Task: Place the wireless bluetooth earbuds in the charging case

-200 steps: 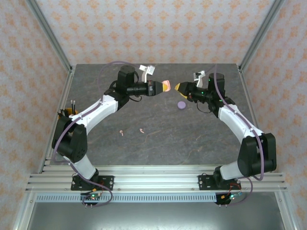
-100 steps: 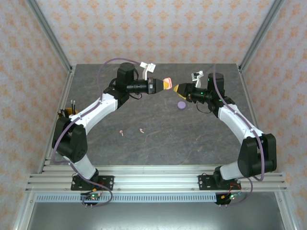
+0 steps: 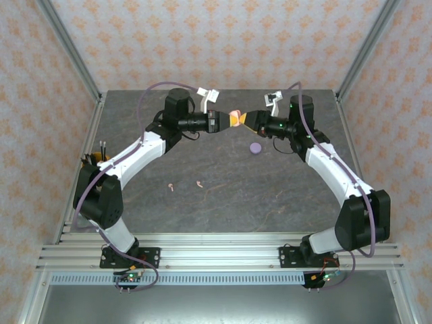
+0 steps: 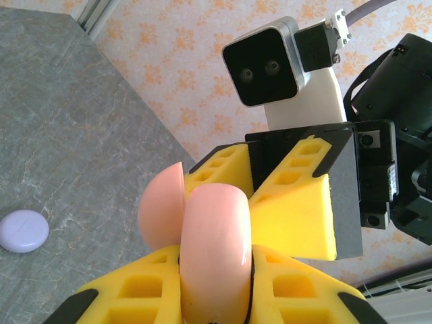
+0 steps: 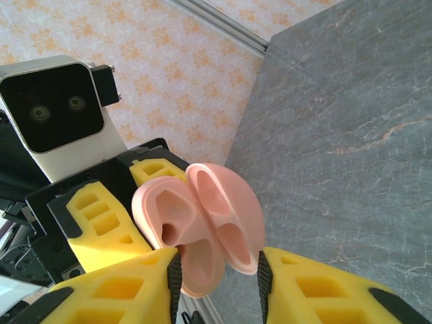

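**Pink case held open in the air, no earbud seated in it yet**

Nearest, a pink earbud (image 3: 171, 186) and a second pink earbud (image 3: 200, 183) lie loose on the tabletop (image 3: 270, 202). Beyond them sits a purple disc. Farthest, the left gripper (image 4: 216, 273) has its fingers clamped on the pink case (image 5: 202, 223), which is hinged open. The right gripper (image 5: 217, 270), fingers apart, straddles its edge. A second ago the grippers stood apart; the right has since closed in.
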